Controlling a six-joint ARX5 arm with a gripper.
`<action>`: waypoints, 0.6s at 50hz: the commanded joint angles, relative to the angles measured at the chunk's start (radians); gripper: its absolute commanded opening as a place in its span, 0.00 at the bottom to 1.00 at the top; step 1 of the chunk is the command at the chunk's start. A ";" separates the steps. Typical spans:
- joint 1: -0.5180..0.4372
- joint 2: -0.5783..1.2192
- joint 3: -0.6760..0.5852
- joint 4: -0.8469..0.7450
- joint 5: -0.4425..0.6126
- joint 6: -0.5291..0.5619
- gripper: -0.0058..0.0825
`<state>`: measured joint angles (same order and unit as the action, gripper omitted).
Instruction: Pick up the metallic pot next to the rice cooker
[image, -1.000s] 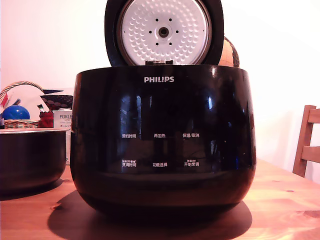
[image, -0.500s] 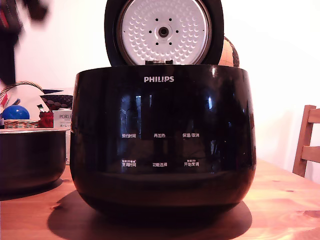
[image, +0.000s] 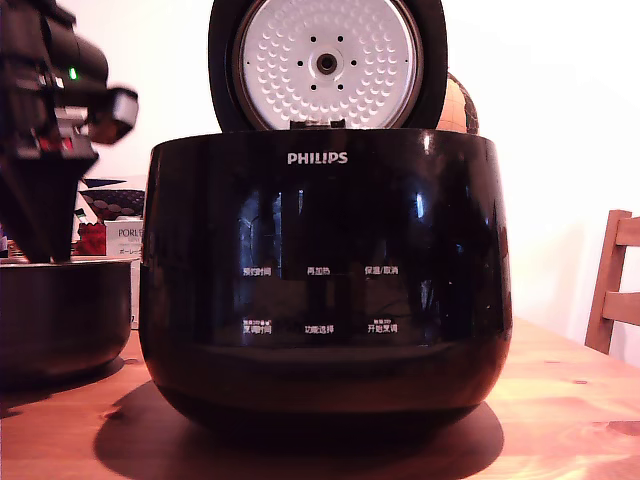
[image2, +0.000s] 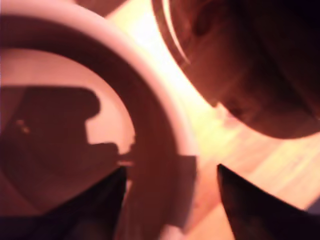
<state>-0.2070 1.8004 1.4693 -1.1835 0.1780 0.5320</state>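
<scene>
We read PHILIPS in white on the rice cooker (image: 325, 280), with two rows of small white Chinese button labels below it, too small for us to make out. Its lid stands open, showing the white dimpled inner plate. Behind, a box (image: 122, 240) shows the letters "PORL", the rest cut off by the cooker. A wooden chair (image: 612, 285) stands at the exterior view's right. The metallic pot (image: 62, 315) sits on the wooden worktop (image: 560, 400) just beside the cooker, at the exterior view's left. The gripper (image2: 170, 185) hangs over the pot's rim, fingers spread: in the wrist view one fingertip lies over the pot's inside, the other outside the wall. It grasps nothing, and we cannot tell whether it touches the rim.
</scene>
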 joint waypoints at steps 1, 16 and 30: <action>0.001 0.032 -0.022 0.014 0.000 -0.002 0.68; -0.011 0.064 -0.022 0.034 -0.002 -0.009 0.51; -0.019 0.065 -0.022 -0.006 0.040 -0.008 0.10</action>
<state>-0.2211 1.8435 1.4693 -1.1786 0.2108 0.5266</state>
